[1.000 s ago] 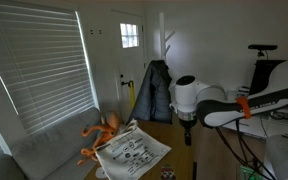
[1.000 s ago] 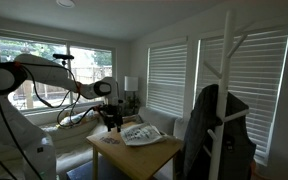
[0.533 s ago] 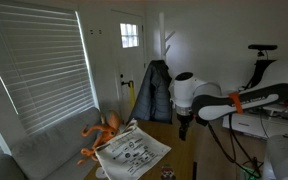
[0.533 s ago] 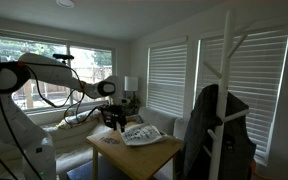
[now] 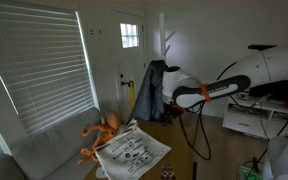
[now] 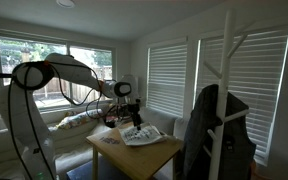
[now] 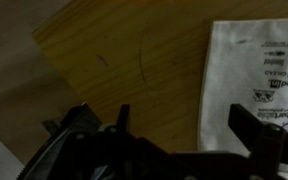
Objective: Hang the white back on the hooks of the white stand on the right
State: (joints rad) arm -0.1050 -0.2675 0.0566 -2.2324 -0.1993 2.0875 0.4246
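The white bag lies flat on the wood bench. It has dark print on it. In an exterior view it sits near a far corner of the bench, and part of it reaches the bench edge. It is not on any hook.

The white stand is well apart from the bench. It shows in both exterior views. A dark jacket hangs on it, and the jacket covers much of the pole.

The arm bends over the bench with the gripper pointing down, high over the wood, just beside the bag. In an exterior view the gripper is by the far edge of the bench, past the bag.

In the wrist view the gripper looks dark and blurry at the bottom. Its fingers stand wide apart – nothing is between them. One finger is over the edge of the bag, the other is over bare wood. A bench corner shows at the top left of that view.

An orange toy with curly legs sits just beside the bag, on the side by the blinds.
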